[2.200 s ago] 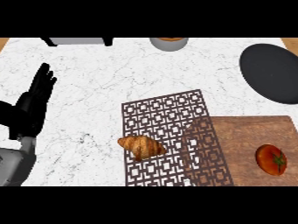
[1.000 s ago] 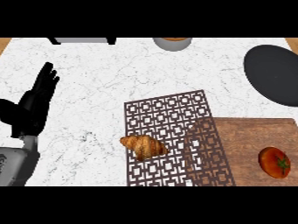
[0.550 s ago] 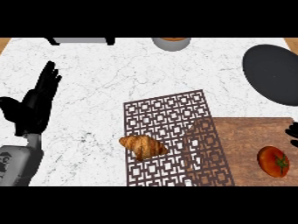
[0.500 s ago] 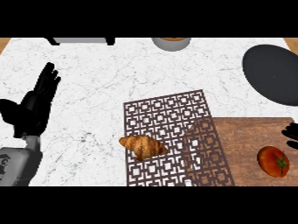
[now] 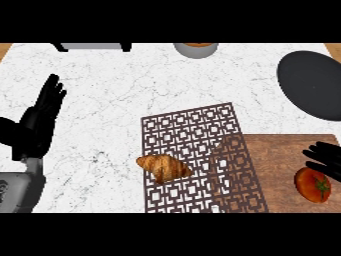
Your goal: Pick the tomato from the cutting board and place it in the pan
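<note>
your right hand, fingers straight, holds nothing; tomato just below it on cutting board, pan well beyond. left hand rests open.

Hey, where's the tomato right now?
In the head view the tomato sits at the lower right, on the cutting board, close beside the right hand and well right of the croissant.

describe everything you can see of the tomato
The tomato is round and glossy red-orange, with a small green stem mark facing up. It lies whole on the wooden cutting board, near the board's right end. The right hand, fingers straight, lies over its upper right edge in the view; contact cannot be told.
</note>
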{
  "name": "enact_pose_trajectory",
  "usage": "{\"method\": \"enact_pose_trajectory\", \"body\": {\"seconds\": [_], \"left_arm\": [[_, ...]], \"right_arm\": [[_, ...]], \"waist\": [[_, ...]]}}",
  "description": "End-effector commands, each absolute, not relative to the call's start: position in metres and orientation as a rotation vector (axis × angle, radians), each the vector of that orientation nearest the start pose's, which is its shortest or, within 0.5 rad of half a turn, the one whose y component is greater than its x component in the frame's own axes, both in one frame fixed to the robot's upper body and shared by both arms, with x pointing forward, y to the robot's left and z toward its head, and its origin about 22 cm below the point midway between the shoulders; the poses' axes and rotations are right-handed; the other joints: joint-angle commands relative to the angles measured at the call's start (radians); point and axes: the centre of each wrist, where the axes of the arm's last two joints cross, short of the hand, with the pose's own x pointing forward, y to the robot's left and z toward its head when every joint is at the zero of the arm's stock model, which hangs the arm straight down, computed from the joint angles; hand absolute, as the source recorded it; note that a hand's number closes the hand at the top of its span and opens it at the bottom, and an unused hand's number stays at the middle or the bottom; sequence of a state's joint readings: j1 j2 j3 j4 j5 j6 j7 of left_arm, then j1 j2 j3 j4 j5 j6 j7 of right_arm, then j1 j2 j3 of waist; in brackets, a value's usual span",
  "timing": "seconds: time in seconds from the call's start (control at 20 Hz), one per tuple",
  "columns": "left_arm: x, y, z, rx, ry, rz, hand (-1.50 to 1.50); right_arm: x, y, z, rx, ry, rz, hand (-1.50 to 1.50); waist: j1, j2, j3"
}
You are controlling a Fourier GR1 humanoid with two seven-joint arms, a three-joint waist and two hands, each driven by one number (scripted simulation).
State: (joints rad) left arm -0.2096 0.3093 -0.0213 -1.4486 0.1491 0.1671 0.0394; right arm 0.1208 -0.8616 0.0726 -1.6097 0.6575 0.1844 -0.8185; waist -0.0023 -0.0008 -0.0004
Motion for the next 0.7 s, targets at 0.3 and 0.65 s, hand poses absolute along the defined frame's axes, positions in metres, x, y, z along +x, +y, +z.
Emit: {"method": "enact_pose_trajectory", "body": {"seconds": [0.3, 0.65], "left_arm": [[0.295, 0.280, 0.039, 0.218, -1.626, -0.031, 0.00], [0.291, 0.287, 0.046, 0.191, -1.616, -0.039, 0.00]], "right_arm": [[0.207, -0.382, 0.074, -0.343, -1.561, 1.794, -1.50], [0.237, -0.384, 0.047, -0.374, -1.496, 1.829, -1.50]], "waist": [[-0.005, 0.000, 0.000], [0.003, 0.001, 0.000]]}}
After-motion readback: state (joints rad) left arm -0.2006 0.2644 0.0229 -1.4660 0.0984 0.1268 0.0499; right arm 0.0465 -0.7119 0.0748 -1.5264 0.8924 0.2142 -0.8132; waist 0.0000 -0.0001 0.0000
